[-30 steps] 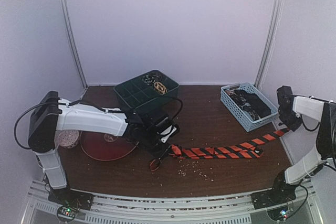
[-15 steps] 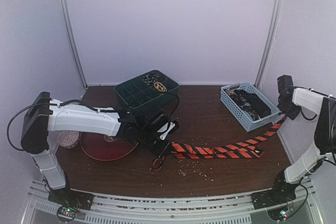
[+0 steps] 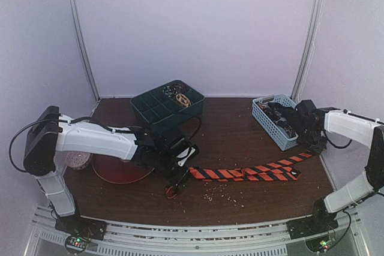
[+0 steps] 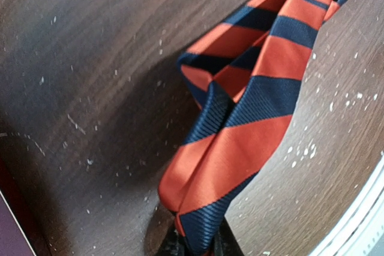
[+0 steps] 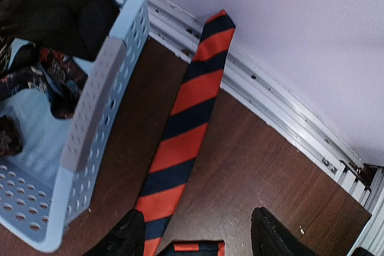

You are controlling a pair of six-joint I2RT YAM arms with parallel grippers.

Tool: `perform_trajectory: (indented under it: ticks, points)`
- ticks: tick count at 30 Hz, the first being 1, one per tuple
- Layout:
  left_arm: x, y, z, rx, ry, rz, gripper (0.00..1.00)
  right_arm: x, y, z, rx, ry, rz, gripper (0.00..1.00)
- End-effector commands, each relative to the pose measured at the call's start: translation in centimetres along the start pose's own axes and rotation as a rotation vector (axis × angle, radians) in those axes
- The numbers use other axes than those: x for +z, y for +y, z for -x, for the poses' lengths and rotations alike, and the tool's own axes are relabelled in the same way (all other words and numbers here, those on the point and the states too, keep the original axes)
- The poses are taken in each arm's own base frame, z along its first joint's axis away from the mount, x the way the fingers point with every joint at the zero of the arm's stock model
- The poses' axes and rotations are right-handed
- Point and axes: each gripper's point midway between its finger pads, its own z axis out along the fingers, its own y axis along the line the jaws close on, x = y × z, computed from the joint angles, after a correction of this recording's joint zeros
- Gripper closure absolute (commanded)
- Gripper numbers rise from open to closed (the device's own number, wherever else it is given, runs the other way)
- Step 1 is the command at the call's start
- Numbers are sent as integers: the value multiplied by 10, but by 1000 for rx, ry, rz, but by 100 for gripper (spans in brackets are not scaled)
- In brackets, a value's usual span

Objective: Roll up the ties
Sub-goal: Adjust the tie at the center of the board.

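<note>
An orange-red and black striped tie [image 3: 246,174] lies stretched across the table. Its left end is folded over. My left gripper [image 3: 182,175] is shut on that fold; in the left wrist view the tie [image 4: 240,130] bunches up out of the left gripper [image 4: 198,249] at the bottom edge. The tie's narrow end [image 5: 186,130] lies past the blue basket [image 5: 99,94], its tip over the metal rail at the wall. My right gripper [image 5: 195,223] hovers open just above it, touching nothing, and stands by the basket in the top view [image 3: 310,143]. Dark patterned ties [image 3: 287,119] fill the basket.
A green compartment tray [image 3: 157,107] stands at the back centre. A red disc [image 3: 114,171] and a speckled ball [image 3: 77,159] sit at the left. Crumbs [image 3: 225,193] lie near the front. A metal wall rail [image 5: 270,100] runs close to the right gripper.
My right gripper has opened, let go of the tie's narrow end and moved left toward the basket; that end now lies with its tip over the wall rail. The left gripper has drawn the tie slightly left.
</note>
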Motion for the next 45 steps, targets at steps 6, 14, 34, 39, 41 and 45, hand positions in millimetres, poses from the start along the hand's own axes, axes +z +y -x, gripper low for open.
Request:
perform_trajectory:
  ticks: [6,14,34,39,41,45]
  points:
    - [-10,17,-5,37,-30,72,86,-19,2,-96,142,214,224,49]
    - [-10,17,-6,43,-30,71,86,-10,-5,-139,150,242,190,60]
    - [-15,18,-23,25,20,63,74,26,-58,-88,171,-90,-16,100]
    - [-25,7,-20,25,-3,-7,67,32,-71,-67,202,-124,-51,100]
    - [-27,3,-20,38,-8,-30,67,36,-77,-59,214,-131,-70,100]
    - [-22,6,-23,60,10,-31,70,38,-79,-50,221,-137,-85,100]
